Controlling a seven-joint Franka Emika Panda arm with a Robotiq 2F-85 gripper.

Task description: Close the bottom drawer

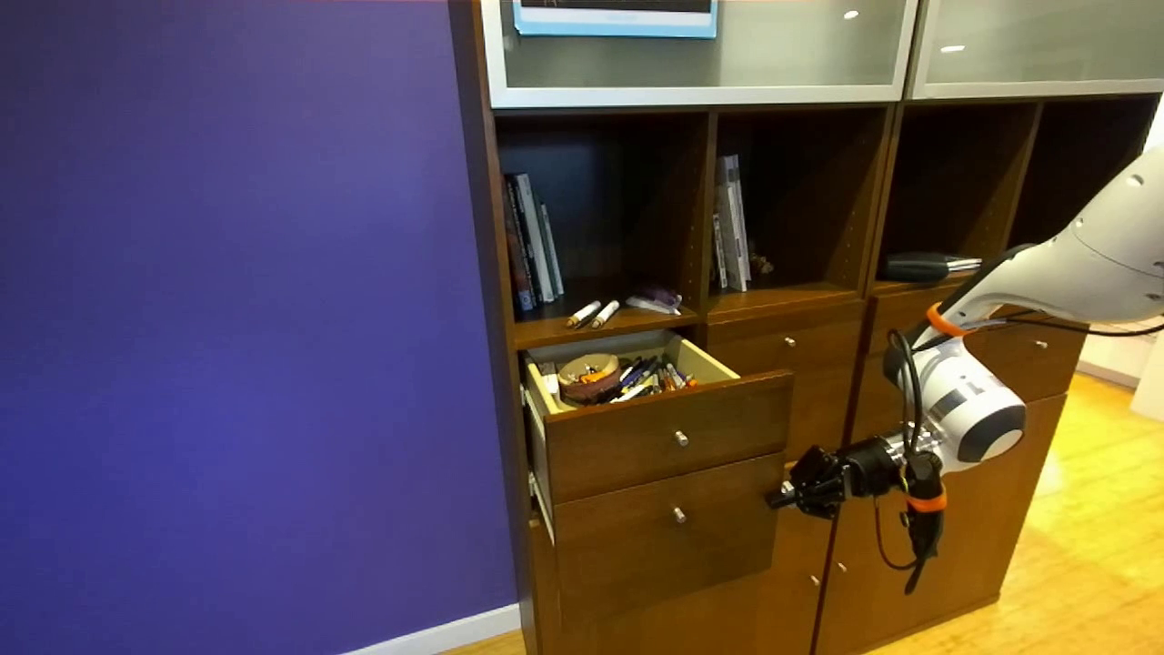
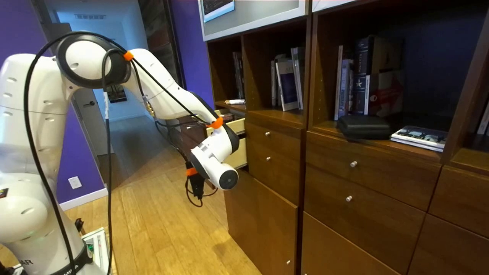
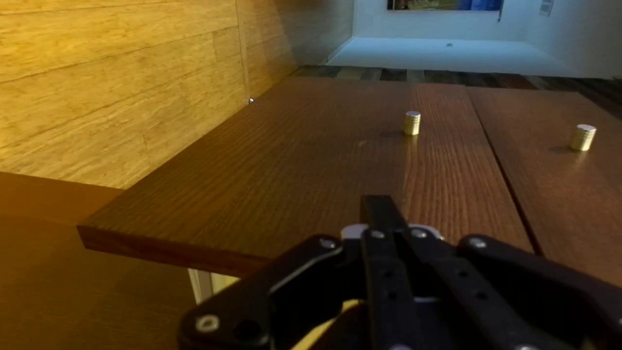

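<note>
The bottom drawer point(image 1: 637, 546) is pulled out under the upper drawer; its plain brown front has a small metal knob point(image 1: 679, 515). In an exterior view its pale side point(image 2: 238, 154) shows behind the arm. In the wrist view the bottom drawer front point(image 3: 291, 160) fills the middle, with its knob point(image 3: 412, 124) farther off. My gripper point(image 1: 782, 498) is at the right edge of this front, level with the knob. In the wrist view the gripper point(image 3: 381, 209) has its fingers together with nothing between them. I cannot tell whether the fingertips touch the front.
The upper drawer point(image 1: 668, 437) is also open, holding a round container and pens. A purple wall point(image 1: 273, 318) stands left of the cabinet. Closed drawers point(image 2: 275, 145) and a lower door point(image 2: 263, 217) adjoin. Books point(image 1: 535, 241) and markers point(image 1: 596, 314) sit on the shelf.
</note>
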